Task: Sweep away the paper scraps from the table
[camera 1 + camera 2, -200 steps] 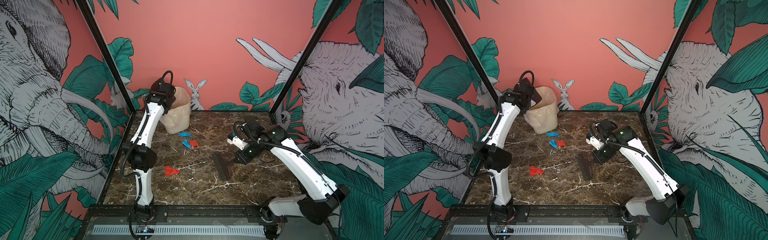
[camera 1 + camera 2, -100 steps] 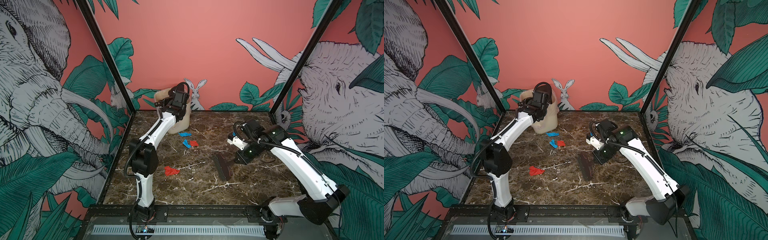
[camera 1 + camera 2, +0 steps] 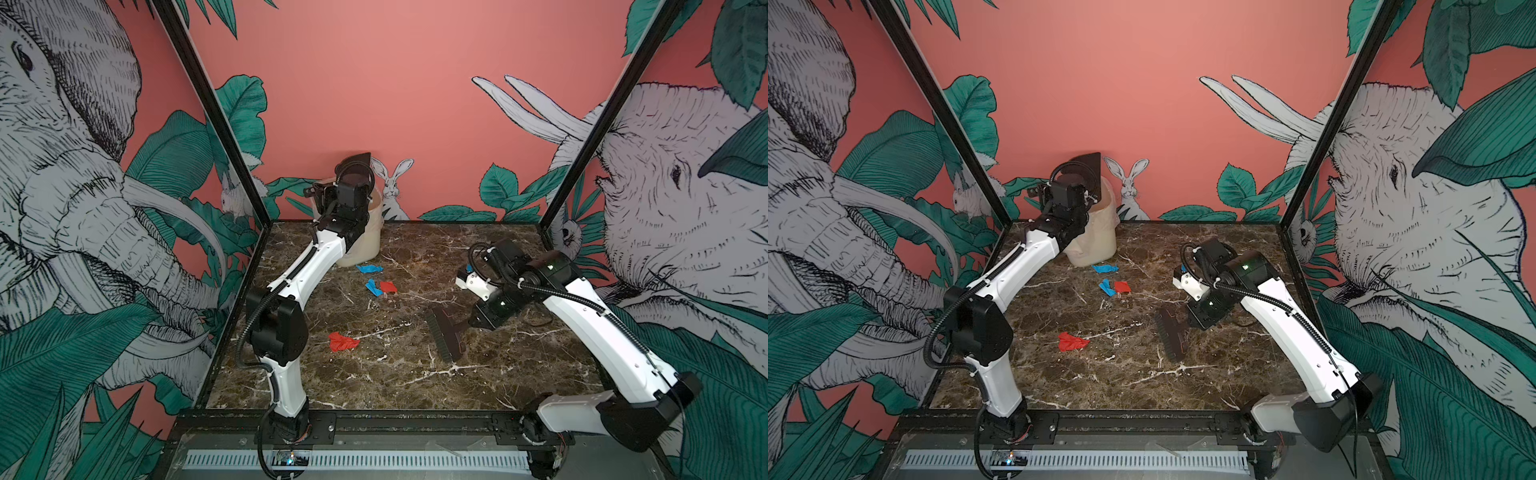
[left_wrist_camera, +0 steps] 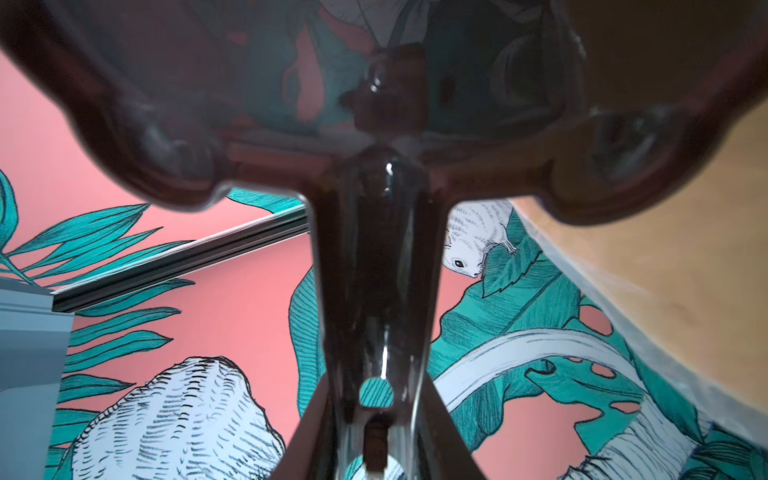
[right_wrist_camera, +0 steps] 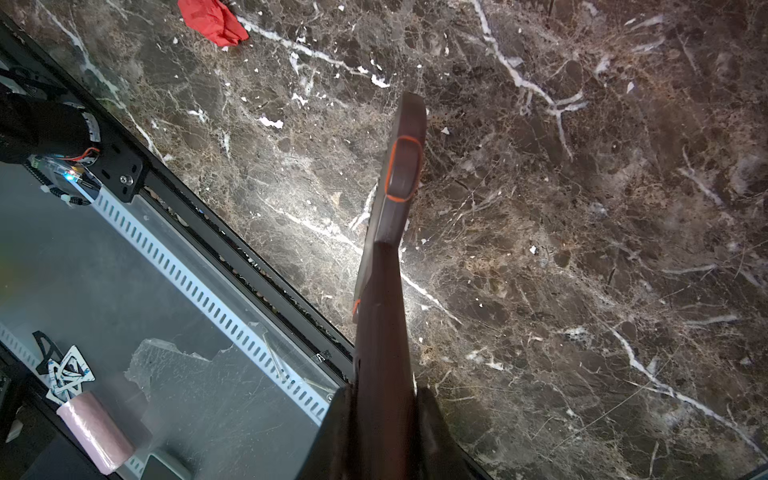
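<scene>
The left jaws were clenched on the handle of a dark plastic dustpan (image 3: 358, 161) held above the cream plastic-lined bin (image 3: 371, 245). The right jaws gripped a dark hand brush (image 3: 444, 337) above the brown marble tabletop (image 3: 415, 386), where red and blue paper scraps (image 3: 343, 341) lay scattered.

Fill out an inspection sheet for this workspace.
Surface: table, dark marble with white veins and flecks.
Job's things: paper scraps, red and blue pieces lying left of centre.
Clutter: pink roll on the ledge beyond the front frame.
Grippers: left gripper shut on dustpan, raised above bin; right gripper shut on brush, head above the table.
Cables: black conduit along both arms, clear of scraps.
Surroundings: mural walls, black frame posts.
</scene>
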Controlling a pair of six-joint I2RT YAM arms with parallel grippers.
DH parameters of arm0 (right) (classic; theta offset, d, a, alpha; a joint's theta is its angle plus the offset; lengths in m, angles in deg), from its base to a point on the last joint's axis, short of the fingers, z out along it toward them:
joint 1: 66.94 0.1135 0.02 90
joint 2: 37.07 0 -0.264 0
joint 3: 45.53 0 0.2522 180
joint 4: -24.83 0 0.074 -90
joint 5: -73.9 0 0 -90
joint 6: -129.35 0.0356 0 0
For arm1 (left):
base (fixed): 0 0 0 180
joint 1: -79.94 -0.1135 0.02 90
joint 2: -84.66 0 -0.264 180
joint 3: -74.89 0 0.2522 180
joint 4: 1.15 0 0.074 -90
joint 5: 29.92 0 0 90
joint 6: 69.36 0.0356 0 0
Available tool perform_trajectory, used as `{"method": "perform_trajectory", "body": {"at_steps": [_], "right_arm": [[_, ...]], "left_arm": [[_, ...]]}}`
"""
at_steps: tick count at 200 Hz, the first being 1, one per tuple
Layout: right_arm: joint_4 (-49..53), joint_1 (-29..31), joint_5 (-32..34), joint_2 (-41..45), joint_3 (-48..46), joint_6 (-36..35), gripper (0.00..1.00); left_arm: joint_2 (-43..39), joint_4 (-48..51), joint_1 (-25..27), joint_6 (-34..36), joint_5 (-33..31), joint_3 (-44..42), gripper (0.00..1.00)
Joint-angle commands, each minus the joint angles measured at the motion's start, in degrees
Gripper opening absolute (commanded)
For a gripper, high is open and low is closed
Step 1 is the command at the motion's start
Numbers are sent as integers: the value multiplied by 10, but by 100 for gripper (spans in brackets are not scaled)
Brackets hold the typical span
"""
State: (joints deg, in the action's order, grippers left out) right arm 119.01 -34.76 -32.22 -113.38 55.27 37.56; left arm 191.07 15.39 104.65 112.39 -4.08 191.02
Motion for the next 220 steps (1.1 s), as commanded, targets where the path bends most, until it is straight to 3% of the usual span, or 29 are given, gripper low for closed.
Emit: {"method": "perform_trajectory", "body": {"at_steps": [1, 18, 35, 71, 92, 111, 131, 163, 220], "right_arm": [[4, -2, -6, 14, 1, -3, 0], [1, -2, -7, 15, 0, -2, 0], [-1, -1, -9, 15, 0, 0, 0], [-30, 3, -51, 14, -8, 21, 0], [-76, 26, -91, 10, -13, 55, 0], [-133, 60, -137, 3, -17, 100, 0], [-230, 100, -181, -4, -38, 167, 0], [-366, 156, -217, -42, -63, 256, 0], [-564, 189, -240, -144, -79, 390, 0]], "left_arm": [[-37, -52, 3, 31, -12, -7, 0], [-43, -55, 3, 17, -18, -3, 0], [-54, -4, 3, -51, -24, 17, 0], [-87, 281, 4, -347, 5, 110, 0], [-117, 442, 6, -525, 64, 139, 0], [-159, 535, 5, -663, 142, 123, 0], [-218, 572, 6, -774, 225, 56, 0], [-314, 566, 8, -870, 309, -81, 0], [-400, 594, 14, -917, 341, -182, 0]]}}
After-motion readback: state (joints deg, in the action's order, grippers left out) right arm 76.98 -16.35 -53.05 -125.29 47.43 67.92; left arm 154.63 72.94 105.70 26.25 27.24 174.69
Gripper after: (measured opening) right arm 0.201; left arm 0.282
